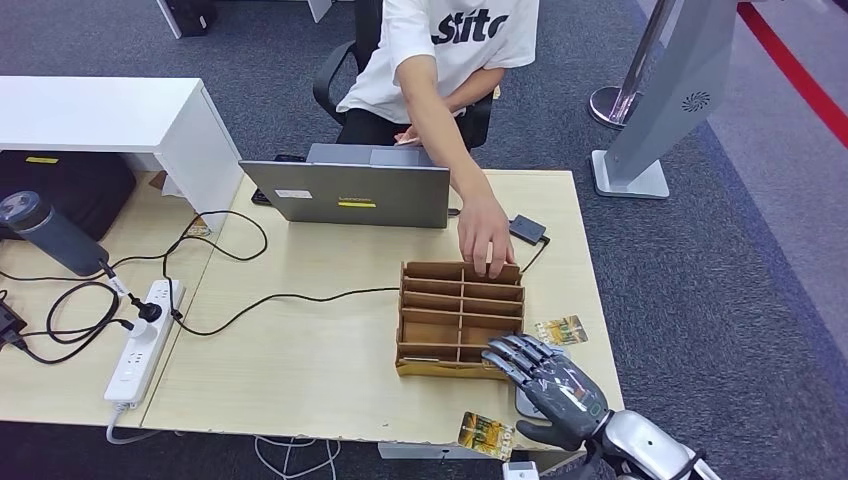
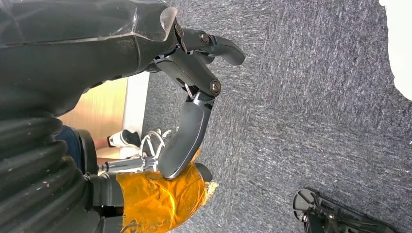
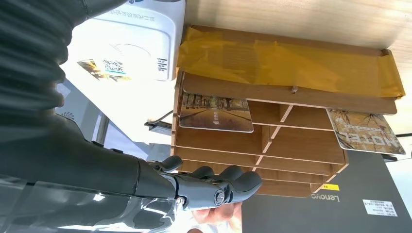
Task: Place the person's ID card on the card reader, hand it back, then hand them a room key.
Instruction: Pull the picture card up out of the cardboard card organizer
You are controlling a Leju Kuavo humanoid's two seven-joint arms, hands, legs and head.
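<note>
The robot's right hand hovers with fingers stretched out and slightly apart, holding nothing, over the near right corner of the pale wooden table, its fingertips just over the near right edge of the brown slotted wooden card rack. From the wrist camera the same hand lies flat alongside the rack, where a picture card showing a tree-lined road sits in one slot and a brown card printed with white letters sits in another; yellow tape runs along the rack's edge. A white card reader lies beside the rack, mostly under the hand when seen from above.

At about one o'clock from the hand, a small colourful card lies flat on the table just beside the rack. At about eight o'clock, another colourful card rests at the table's near edge. Which of these is the ID card I cannot tell.

At twelve o'clock, the seated person in a white T-shirt reaches a hand into the far row of the rack. Beyond stands a grey open laptop, and at nine o'clock a white power strip with black cables.

The left hand hangs over grey carpet, fingers loosely apart and empty.
</note>
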